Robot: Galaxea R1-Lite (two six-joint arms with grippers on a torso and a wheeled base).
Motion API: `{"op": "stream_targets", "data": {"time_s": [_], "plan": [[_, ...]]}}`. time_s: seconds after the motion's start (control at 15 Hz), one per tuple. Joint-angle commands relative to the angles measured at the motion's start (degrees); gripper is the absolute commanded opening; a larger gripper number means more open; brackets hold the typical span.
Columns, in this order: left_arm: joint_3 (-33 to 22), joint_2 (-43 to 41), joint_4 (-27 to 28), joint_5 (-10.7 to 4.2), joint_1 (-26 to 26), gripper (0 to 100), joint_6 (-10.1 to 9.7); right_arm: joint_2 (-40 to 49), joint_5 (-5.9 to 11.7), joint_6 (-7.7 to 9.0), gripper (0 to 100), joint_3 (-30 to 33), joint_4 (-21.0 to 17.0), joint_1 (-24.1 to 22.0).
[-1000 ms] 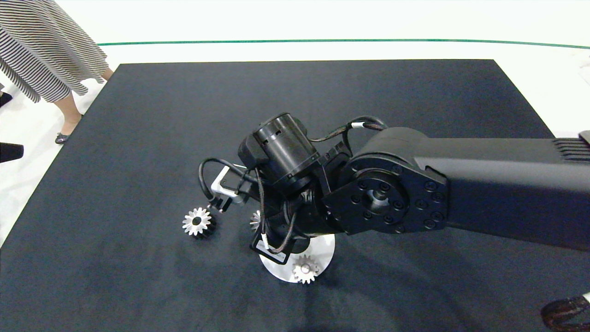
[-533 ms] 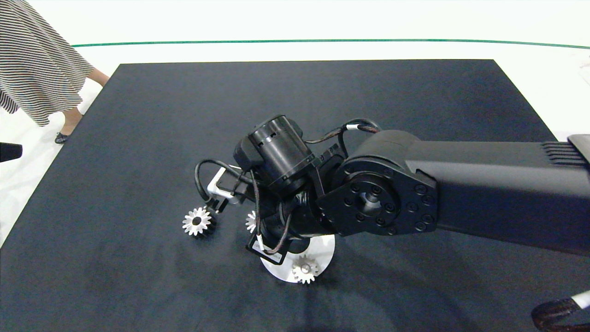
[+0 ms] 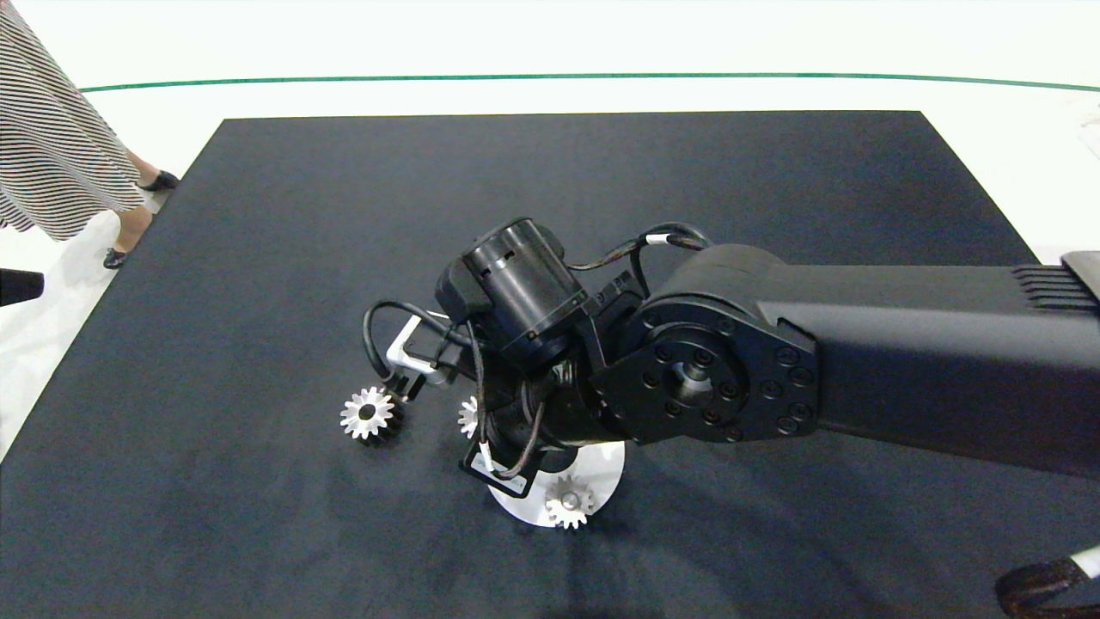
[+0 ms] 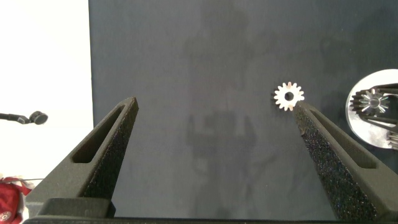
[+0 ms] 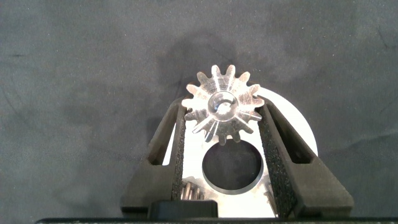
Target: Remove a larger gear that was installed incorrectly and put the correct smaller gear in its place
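The larger gear [image 3: 367, 413] lies flat on the dark mat, left of my right arm; it also shows as the larger gear [image 4: 288, 96] in the left wrist view. My right gripper [image 5: 222, 112] is shut on a smaller gear [image 5: 222, 107], held over the rim of the round silver plate [image 5: 292, 127], just beyond its dark round hole [image 5: 231, 167]. In the head view only an edge of this smaller gear [image 3: 469, 415] peeks out beside the wrist. Another small gear [image 3: 569, 501] sits on the plate [image 3: 606, 464]. My left gripper [image 4: 214, 107] hangs open high over the mat.
A person in a striped skirt [image 3: 47, 163] stands past the mat's far left corner, one shoe [image 3: 114, 257] near the edge. White floor surrounds the mat. A dark cable [image 3: 1035, 585] lies at the near right corner.
The right arm has shifted slightly left with the smaller gear still gripped. The person has stepped further left. The larger gear has not moved.
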State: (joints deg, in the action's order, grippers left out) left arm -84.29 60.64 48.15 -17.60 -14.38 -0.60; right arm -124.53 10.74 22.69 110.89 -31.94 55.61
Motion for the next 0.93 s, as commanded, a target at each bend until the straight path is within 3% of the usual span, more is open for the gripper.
{"op": "stream_targets", "data": {"time_s": [0.07,0.93], "plan": [[0.0,0.1,0.27,-0.15,-0.2,100,-0.02,0.07,0.07,0.16,22,-0.32,-0.23,-0.07],[0.17,0.1,0.27,-0.06,-0.73,100,-0.02,0.07,0.07,0.08,22,-0.32,-0.23,-0.51]]}}
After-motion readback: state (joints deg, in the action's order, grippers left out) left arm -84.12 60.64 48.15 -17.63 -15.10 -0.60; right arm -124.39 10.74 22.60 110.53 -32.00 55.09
